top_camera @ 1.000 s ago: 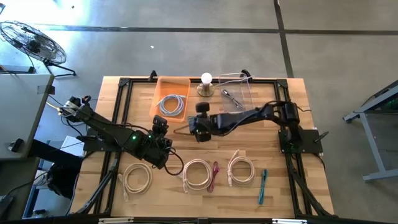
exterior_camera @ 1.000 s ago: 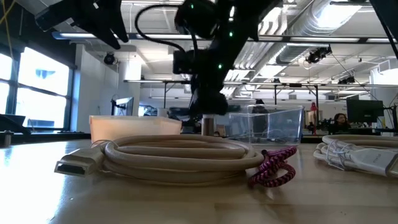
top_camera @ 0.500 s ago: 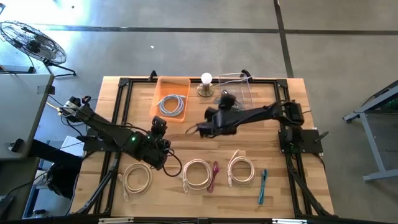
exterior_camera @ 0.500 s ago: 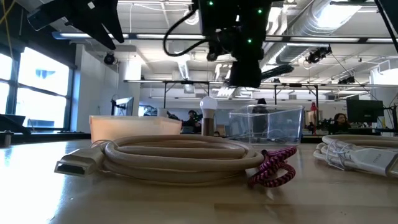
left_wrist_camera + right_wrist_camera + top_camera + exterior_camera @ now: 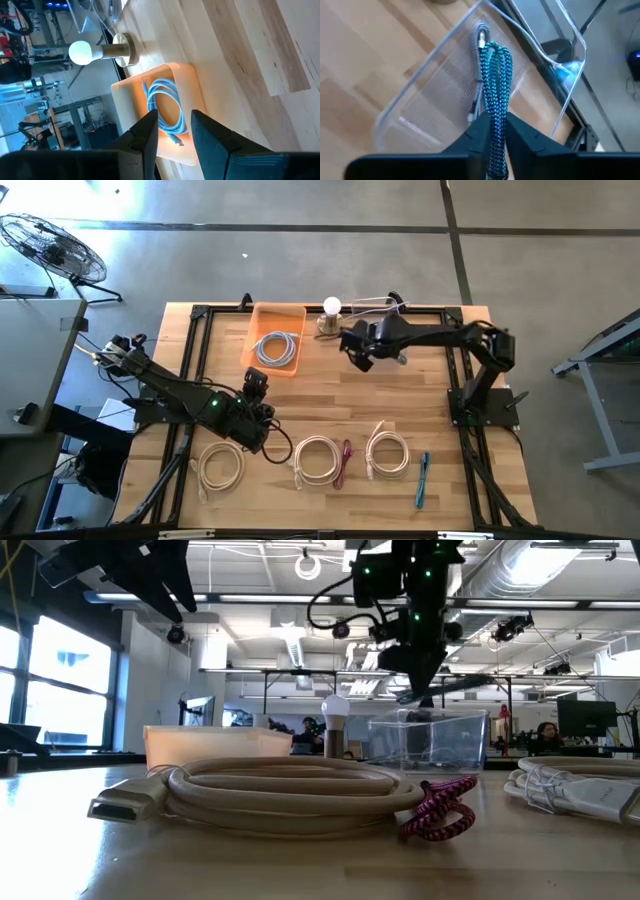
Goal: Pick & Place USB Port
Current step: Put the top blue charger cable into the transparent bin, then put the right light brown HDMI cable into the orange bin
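My right gripper (image 5: 355, 350) hangs over the near left part of the clear plastic bin (image 5: 384, 320) at the table's far edge. It is shut on a teal braided USB cable (image 5: 494, 75). The cable's bundled loops reach over the bin's floor (image 5: 435, 107). A thin grey cord with a metal plug (image 5: 480, 42) shows beside the loops. My left gripper (image 5: 174, 131) is open and empty. It hovers at the table's left middle (image 5: 256, 392) and faces the orange bin (image 5: 150, 90). My right gripper pinches the bundled teal cable between its two fingers, on several strands at one end of the bundle (image 5: 495, 131). The rest of the bundle runs on past the fingertips over the clear bin. Whether its far end touches the bin's floor I cannot tell.
The orange bin (image 5: 277, 338) holds a coiled pale cable. A bulb lamp (image 5: 331, 308) stands between the two bins. Three cream cable coils (image 5: 220, 465) (image 5: 318, 458) (image 5: 388, 452), a magenta cable (image 5: 345, 463) and a teal cable (image 5: 423, 478) lie along the near side.
My right gripper has carried the teal cable from the table's middle toward the far edge and to the right, rising as it went. It now hangs over the clear bin. My left arm has kept still.
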`<state>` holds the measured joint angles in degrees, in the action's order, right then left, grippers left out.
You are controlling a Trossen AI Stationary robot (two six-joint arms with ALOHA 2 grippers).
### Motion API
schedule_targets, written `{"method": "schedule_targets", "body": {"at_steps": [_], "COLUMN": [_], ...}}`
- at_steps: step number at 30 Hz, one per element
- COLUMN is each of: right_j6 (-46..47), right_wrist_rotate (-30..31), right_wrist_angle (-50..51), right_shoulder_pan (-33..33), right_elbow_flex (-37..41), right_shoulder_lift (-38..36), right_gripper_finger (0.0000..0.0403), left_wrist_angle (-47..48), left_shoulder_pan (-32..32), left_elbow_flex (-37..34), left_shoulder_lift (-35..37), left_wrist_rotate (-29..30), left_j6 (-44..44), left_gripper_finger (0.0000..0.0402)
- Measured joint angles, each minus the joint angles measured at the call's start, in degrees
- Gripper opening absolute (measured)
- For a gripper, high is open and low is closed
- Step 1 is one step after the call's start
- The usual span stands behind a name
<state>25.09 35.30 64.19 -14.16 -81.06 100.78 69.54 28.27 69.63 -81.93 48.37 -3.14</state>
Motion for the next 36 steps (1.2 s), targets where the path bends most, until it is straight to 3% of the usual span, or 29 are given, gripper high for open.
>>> {"method": "schedule_targets", "body": {"at_steps": [6,11,17,21,24,32,36], "right_j6": [-0.2,-7.3,-9.9,-10.7,-13.1,-7.9,-2.3], "right_wrist_rotate": [1.5,4.0,11.2,13.9,9.0,-20.0,-20.8], "right_wrist_angle": [-3.0,-5.4,-6.5,-5.9,-5.5,-5.5,-5.1], "right_shoulder_pan": [-2.3,-1.5,1.6,5.3,9.7,22.8,28.6], "right_elbow_flex": [3.9,5.7,4.7,4.1,4.0,4.1,6.1], "right_shoulder_lift": [-0.1,-0.1,-0.9,-5.2,-10.6,-23.4,-26.2], "right_gripper_finger": [0.0116,0.0159,0.0166,0.016,0.0157,0.0157,0.0154], "left_wrist_angle": [0.0,0.0,0.0,0.0,0.0,-0.2,-1.0], "left_shoulder_pan": [0.0,0.0,0.0,0.0,0.0,-0.1,-0.1], "left_elbow_flex": [0.0,0.0,0.0,0.0,0.0,0.0,0.0], "left_shoulder_lift": [0.0,0.0,0.0,0.0,0.0,0.0,0.0], "left_wrist_rotate": [0.0,0.0,0.2,0.2,0.2,0.2,0.2], "left_j6": [0.1,0.2,0.2,0.2,-0.1,-2.1,-2.7], "left_gripper_finger": [0.0113,0.0113,0.0113,0.0113,0.0113,0.0113,0.0113]}}
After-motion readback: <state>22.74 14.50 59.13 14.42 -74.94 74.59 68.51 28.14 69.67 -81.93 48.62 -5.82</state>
